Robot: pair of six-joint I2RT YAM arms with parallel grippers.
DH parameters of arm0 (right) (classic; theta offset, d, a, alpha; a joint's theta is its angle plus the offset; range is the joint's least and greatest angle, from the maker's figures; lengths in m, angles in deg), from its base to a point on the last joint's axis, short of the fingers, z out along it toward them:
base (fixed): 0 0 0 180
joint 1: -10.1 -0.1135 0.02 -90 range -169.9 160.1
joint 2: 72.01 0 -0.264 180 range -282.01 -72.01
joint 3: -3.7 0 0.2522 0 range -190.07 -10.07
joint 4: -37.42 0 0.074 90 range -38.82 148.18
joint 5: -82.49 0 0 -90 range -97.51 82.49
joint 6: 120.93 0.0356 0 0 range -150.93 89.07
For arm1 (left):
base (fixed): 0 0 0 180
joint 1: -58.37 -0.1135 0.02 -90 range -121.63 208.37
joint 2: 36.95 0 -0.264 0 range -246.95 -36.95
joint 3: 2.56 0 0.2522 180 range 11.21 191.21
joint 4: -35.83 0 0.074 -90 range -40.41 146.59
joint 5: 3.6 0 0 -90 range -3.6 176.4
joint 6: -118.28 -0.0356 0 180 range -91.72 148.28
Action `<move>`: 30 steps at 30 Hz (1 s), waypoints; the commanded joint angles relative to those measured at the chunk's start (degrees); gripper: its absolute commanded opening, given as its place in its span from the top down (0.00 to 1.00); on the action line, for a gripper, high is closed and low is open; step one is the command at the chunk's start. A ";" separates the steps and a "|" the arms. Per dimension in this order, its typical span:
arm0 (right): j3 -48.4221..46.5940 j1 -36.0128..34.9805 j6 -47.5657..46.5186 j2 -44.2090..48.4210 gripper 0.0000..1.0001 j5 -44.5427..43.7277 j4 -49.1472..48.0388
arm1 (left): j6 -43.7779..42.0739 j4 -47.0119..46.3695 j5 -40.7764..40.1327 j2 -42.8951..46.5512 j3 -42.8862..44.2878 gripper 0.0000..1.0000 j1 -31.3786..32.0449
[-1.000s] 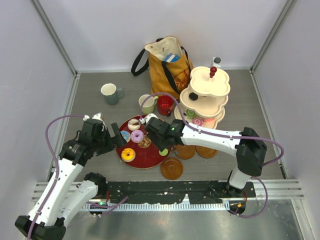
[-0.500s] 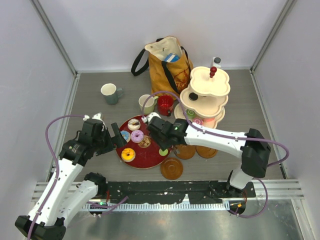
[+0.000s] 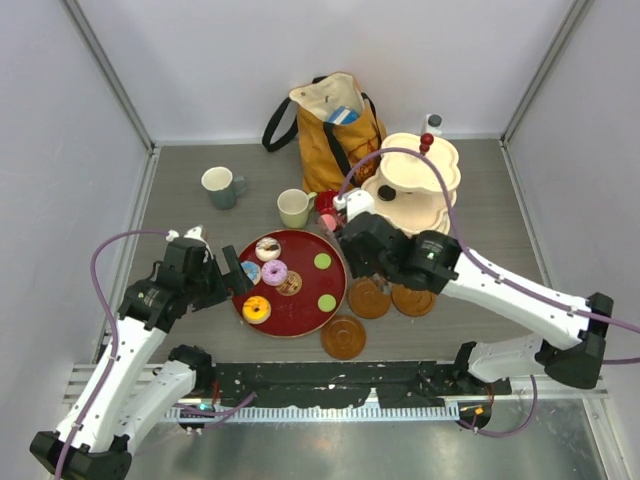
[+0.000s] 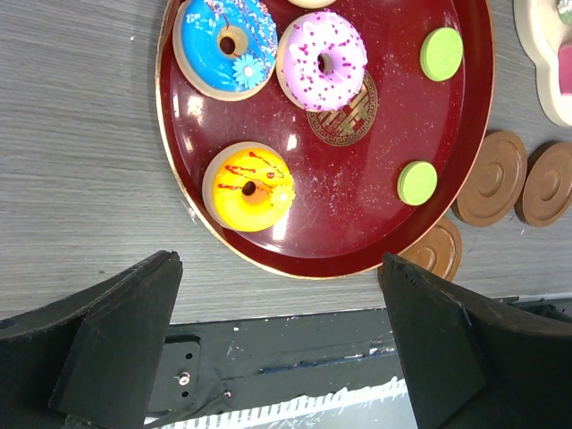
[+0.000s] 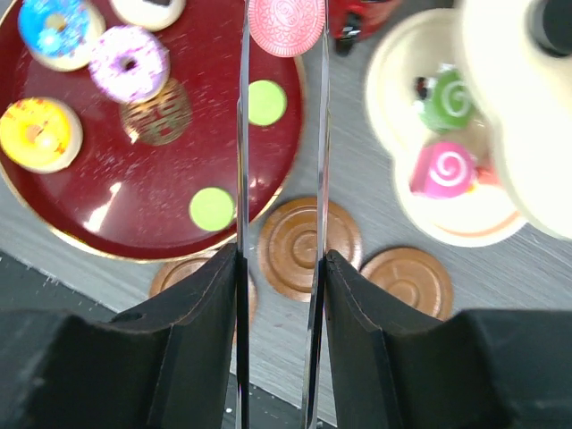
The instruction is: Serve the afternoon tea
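Grey table (image 3: 190,160), pink macaron (image 5: 286,22) gripped by the right gripper (image 5: 282,37)

White walls close in the wood-grain surface on three sides. The right gripper's thin fingers are clenched on the pink macaron, whose rim touches both of them. In the wrist view it hangs above the far rim of the big red tray (image 3: 300,318), close to the red mug (image 3: 326,203). The left gripper (image 4: 277,268) is spread wide with nothing between its fingers, over the table, just beside the tray's near-left rim.

The tray sits in the middle of the surface, toward the near edge. Four donuts lie on its left half: white-iced (image 3: 267,248), blue (image 4: 225,43), purple (image 4: 322,59) and yellow (image 4: 248,186). Its right half holds two green macarons, one farther (image 4: 441,54) and one nearer (image 4: 416,182).

Three brown saucers lie on the bare table off the tray's right side. Two are side by side (image 3: 369,298) (image 3: 412,299), and the third (image 3: 343,337) is just beside the tray's near-right rim.

The cream three-tier stand (image 3: 440,170) rises toward the far right corner. Its lowest tier carries a green roll cake (image 5: 444,96) and a pink roll cake (image 5: 444,170).

The grey-green mug (image 3: 220,186) stands toward the far left, well apart from the tray. The pale green mug (image 3: 294,208) stands between it and the red mug. A mustard tote bag (image 3: 335,130) leans at the middle of the far edge.
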 commanded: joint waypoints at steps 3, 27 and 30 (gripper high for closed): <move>0.66 9.40 3.49 8.81 0.59 -5.41 2.81 | -0.13 -1.84 0.06 1.22 0.02 0.00 -0.30; 8.66 26.64 1.64 12.25 0.56 1.79 2.11 | -0.39 -1.49 -0.29 0.52 0.28 0.00 -0.30; 8.75 26.73 2.17 12.69 0.50 1.79 2.20 | -0.39 -1.49 -0.38 0.34 0.28 0.00 -0.30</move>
